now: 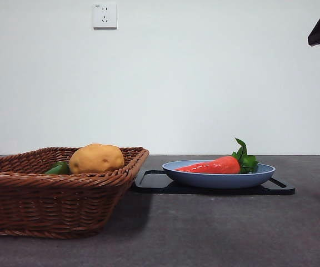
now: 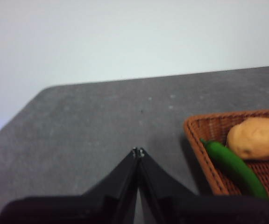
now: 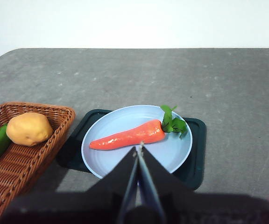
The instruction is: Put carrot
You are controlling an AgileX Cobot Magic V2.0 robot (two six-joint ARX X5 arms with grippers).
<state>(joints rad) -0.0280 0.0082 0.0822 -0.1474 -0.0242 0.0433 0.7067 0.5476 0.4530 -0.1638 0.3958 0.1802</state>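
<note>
Glossy orange-red carrot (image 3: 128, 136), green leaves, flat on blue plate (image 3: 106, 122); both hands clenched, empty

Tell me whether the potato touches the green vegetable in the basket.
Cannot tell. In the left wrist view the potato and green vegetable lie close, but neither contact nor a gap shows plainly.

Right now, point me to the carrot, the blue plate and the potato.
carrot (image 3: 130, 136): right wrist view, middle of the orange body.
blue plate (image 3: 116, 164): right wrist view, bare rim nearest the gripper.
potato (image 1: 96, 158): front view, middle of its tan surface, in the basket.
</note>
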